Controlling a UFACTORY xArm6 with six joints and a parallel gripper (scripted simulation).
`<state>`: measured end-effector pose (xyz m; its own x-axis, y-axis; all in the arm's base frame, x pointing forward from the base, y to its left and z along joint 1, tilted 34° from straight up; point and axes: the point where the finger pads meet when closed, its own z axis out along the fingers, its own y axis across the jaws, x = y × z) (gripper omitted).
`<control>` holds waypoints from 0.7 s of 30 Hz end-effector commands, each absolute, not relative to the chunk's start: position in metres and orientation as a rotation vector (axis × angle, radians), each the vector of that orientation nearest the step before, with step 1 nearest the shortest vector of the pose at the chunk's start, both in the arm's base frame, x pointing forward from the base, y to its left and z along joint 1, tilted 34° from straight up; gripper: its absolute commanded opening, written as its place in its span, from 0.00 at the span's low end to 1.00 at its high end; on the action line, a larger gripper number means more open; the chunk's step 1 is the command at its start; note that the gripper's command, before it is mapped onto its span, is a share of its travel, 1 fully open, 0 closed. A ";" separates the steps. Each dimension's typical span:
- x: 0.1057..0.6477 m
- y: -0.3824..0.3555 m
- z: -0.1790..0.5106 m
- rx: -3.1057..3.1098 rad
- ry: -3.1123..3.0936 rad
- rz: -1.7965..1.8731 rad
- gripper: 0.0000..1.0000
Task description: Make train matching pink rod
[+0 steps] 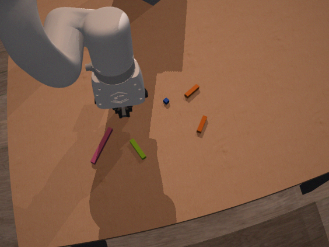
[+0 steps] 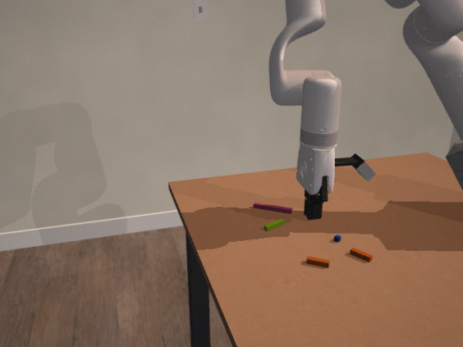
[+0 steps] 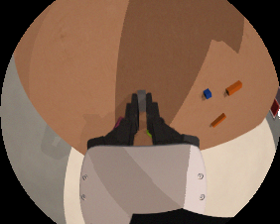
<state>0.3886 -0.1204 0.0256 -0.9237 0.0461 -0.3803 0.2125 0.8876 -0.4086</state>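
A plain pale wall [image 2: 123, 79] with a switch plate [image 2: 199, 9], white baseboard [image 2: 82, 227], wood floor [image 2: 90, 296]. A brown table [image 2: 287, 304] on dark legs, crossed by shadows.

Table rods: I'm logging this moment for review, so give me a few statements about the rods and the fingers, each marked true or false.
1. Two orange rods lie on the table. True.
2. The blue rod touches the lime rod. False: they lie well apart.
3. The fingers are shut on something small and grey, seemingly the grey rod. True.
4. The pink rod and the lime rod lie end to end in one line. False: they lie side by side with a gap, angled differently.
5. The fingers stand over the orange rods. False: they are near the pink rod's end.
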 end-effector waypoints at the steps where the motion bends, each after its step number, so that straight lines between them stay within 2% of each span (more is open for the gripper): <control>1: 0.386 -0.116 0.035 0.191 2.689 -0.640 0.04; 21: 0.358 -0.076 0.107 0.191 2.689 -0.640 0.04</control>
